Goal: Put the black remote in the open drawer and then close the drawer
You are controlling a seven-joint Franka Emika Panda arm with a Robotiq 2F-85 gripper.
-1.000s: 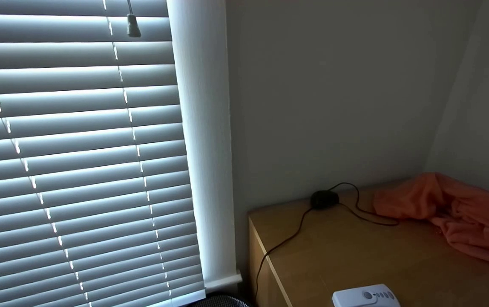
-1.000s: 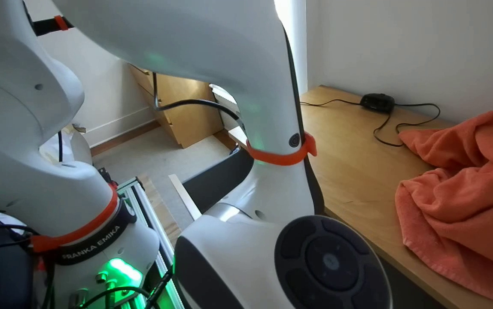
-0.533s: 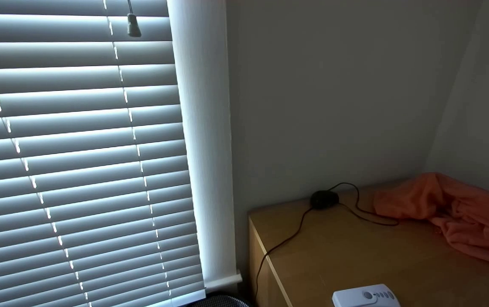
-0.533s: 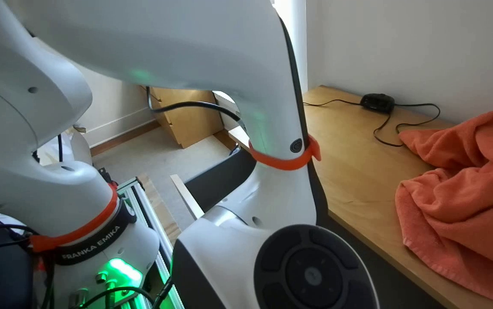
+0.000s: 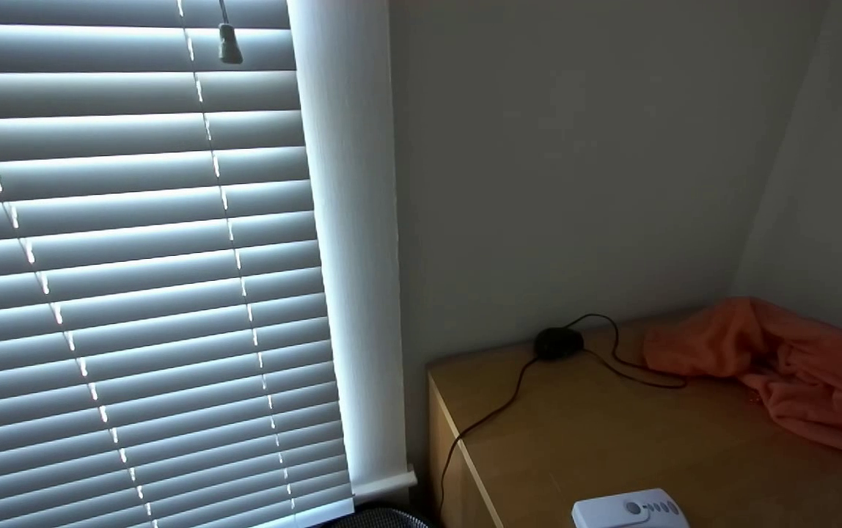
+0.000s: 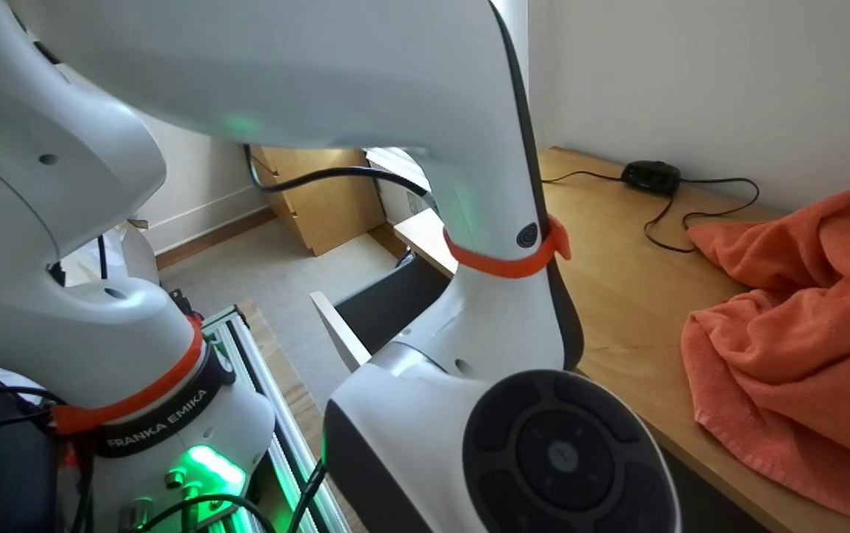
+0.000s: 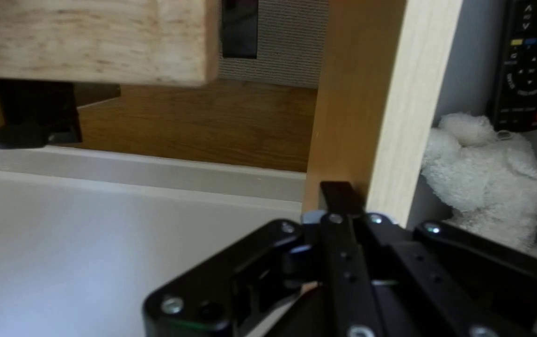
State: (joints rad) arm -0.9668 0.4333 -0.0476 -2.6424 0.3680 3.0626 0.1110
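– Leftmost in the wrist view?
– 1 pale wooden board [image 7: 90, 42], then the gripper [image 7: 349, 201], its fingers together and holding nothing, against the open drawer [image 7: 418, 100] or just before it; I can't tell which.
– Farther right?
– Inside the drawer, 1 fluffy white toy [image 7: 490, 178], with the black remote [image 7: 526, 70] just beside it.

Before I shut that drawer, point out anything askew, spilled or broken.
Nothing looks spilled or broken. The crumpled orange cloth lies heaped on the light wooden desktop, and a thin black cable droops over the desktop's edge; both look untidy.
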